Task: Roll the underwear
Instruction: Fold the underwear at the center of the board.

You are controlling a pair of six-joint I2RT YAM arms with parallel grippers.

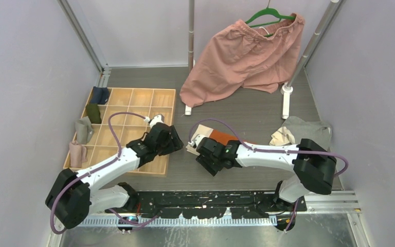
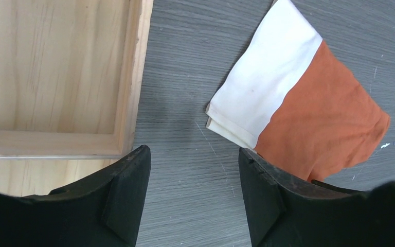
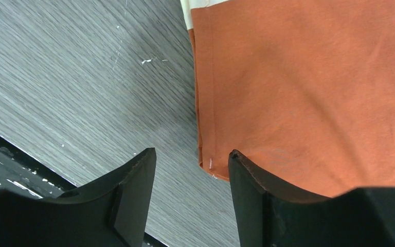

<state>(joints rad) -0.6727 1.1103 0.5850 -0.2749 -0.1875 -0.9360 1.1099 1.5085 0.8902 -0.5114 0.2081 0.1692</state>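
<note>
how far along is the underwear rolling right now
Done: the orange underwear lies folded flat on the table, not yet rolled. In hand: nothing; the left gripper and right gripper sit open and empty at its edges. Left: rolling it, then the grey underwear, which lies crumpled on the table's right side.

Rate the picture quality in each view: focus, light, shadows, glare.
Top external: soft, even light, sharp throughout, only faint shadows on the table, no glare. Left wrist: table grain and orange underwear are crisp; the black left fingers show little surface detail. Right wrist: the underwear's seam stitching is sharp up close; the right fingers are equally dark.
</note>
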